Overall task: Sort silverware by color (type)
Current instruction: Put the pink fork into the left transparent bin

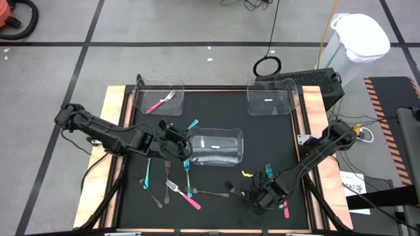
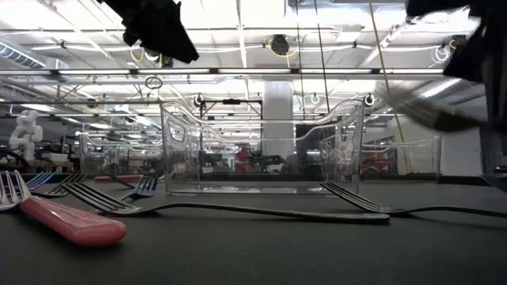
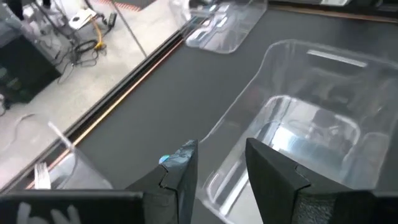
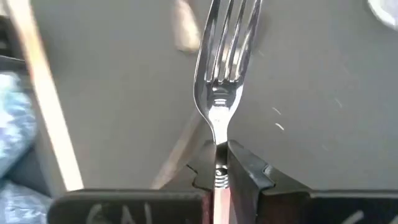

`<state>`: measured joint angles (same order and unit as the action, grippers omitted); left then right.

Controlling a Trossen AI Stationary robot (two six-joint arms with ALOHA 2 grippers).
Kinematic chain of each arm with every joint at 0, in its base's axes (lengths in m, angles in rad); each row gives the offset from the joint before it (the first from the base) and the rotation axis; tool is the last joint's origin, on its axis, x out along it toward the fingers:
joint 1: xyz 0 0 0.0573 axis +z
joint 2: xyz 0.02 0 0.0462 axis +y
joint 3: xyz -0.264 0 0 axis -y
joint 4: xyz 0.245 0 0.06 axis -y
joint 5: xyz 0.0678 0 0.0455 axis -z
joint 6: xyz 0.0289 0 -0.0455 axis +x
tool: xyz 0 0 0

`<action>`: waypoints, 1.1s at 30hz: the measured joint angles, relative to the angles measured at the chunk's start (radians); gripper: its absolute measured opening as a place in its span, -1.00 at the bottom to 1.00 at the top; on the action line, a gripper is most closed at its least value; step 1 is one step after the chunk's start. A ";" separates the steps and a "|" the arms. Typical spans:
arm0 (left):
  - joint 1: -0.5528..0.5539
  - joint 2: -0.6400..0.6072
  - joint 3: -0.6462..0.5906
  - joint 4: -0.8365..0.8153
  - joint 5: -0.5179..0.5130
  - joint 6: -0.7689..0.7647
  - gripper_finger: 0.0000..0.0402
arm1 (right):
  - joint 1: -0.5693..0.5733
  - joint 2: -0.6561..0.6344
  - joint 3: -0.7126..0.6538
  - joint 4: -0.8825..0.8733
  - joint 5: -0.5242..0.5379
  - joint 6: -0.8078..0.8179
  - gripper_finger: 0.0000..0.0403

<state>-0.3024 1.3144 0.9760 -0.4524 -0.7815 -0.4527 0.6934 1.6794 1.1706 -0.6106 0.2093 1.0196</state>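
The silverware lies mostly on the black mat's near half: a pink-handled fork [image 1: 186, 196], grey forks [image 1: 211, 193] and teal pieces [image 1: 147, 174]. My right gripper [image 1: 261, 196] is at the near right, shut on a pink-handled fork [image 4: 225, 43], which shows blurred in the low view [image 2: 428, 115]. My left gripper [image 1: 174, 134] hovers by the left end of the middle clear bin [image 1: 213, 145] with a blue-teal piece [image 1: 193, 123] on the mat beneath it. One pink fork [image 1: 161, 101] lies in the far left bin. My left gripper is open and empty above the blue-teal piece. Its blue end [image 3: 165, 160] shows beside one fingertip [image 3: 185, 177]. The fingers stand apart with nothing between them. My right gripper pinches the fork between its two fingers just behind the neck, where the pink handle begins [image 4: 217, 169]. The fingers slant down and lie along the fork. The tines [image 4: 230, 25] stick out past the fingertips, the fork is clear of the mat, and the pink handle end [image 1: 285, 210] trails behind.
Clear bins stand at the far left [image 1: 159, 88] and the far right [image 1: 270, 98]. A teal fork [image 1: 268, 172] and a small yellow piece [image 1: 247, 174] lie near my right gripper. The mat has wooden side rails [image 1: 117, 131].
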 joint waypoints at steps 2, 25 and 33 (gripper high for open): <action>-0.007 0.000 0.000 0.049 0.000 0.047 -0.32 | 0.007 -0.019 0.000 0.049 0.024 -0.047 -0.91; -0.178 0.001 0.000 0.220 -0.148 0.333 -0.02 | -0.020 -0.115 0.000 0.511 0.262 -0.727 -0.91; -0.219 0.072 -0.001 0.081 -0.104 0.304 0.20 | -0.079 -0.019 0.000 0.859 0.182 -0.923 -0.91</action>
<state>-0.5216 1.3860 0.9749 -0.3714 -0.8854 -0.1490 0.6149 1.6601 1.1706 0.2485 0.3910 0.0961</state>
